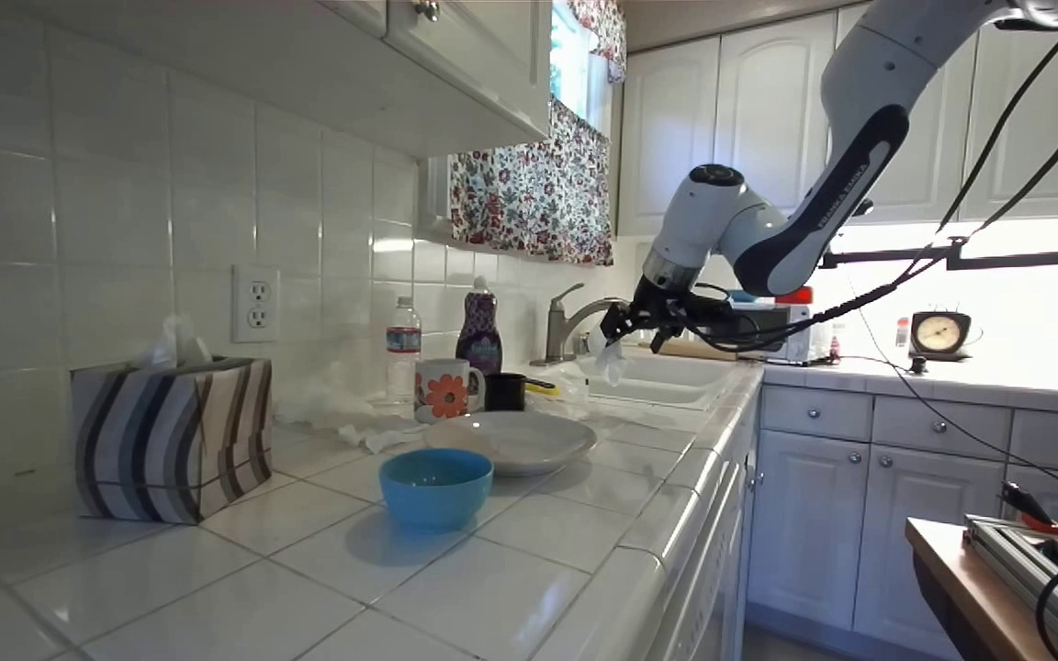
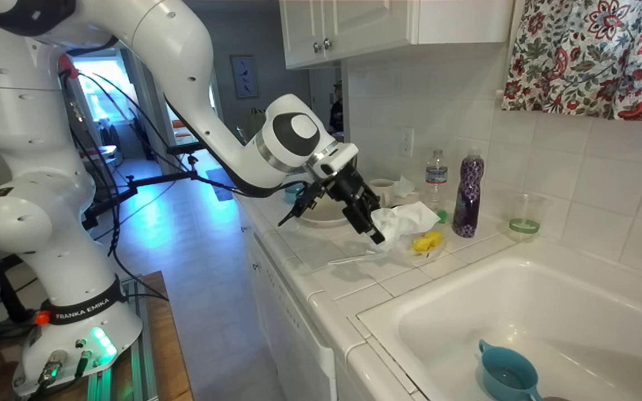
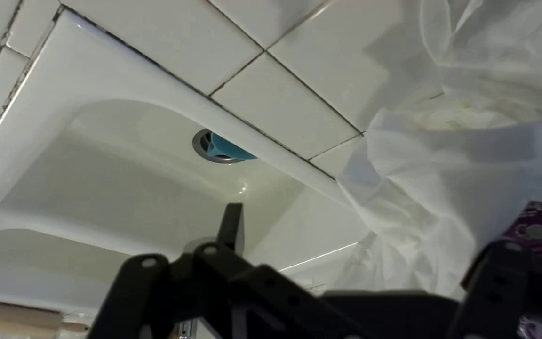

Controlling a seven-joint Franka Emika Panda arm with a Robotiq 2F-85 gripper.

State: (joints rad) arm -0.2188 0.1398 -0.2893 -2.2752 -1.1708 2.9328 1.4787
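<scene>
My gripper [image 3: 353,240] stands wide open above the counter at the sink's corner, its two fingers far apart. A crumpled white tissue [image 3: 459,188] shows in the wrist view by the right-hand finger, partly hidden behind the black gripper body. In an exterior view the tissue [image 2: 410,220] lies against the tip of one finger [image 2: 375,236]; elsewhere the same tissue [image 1: 613,365] hangs below the gripper [image 1: 635,340], above the counter. Whether it clings to the finger I cannot tell, but the jaws are not closed on it. Near the tissue is a yellow item [image 2: 428,241].
White sink [image 2: 388,317] holds a teal cup [image 2: 507,370]. A purple soap bottle [image 2: 468,195], water bottle [image 2: 436,178] and clear cup [image 2: 524,223] line the wall. Farther along are a flowered mug [image 1: 444,390], plate [image 1: 529,441], blue bowl [image 1: 435,491] and striped tissue box [image 1: 171,441].
</scene>
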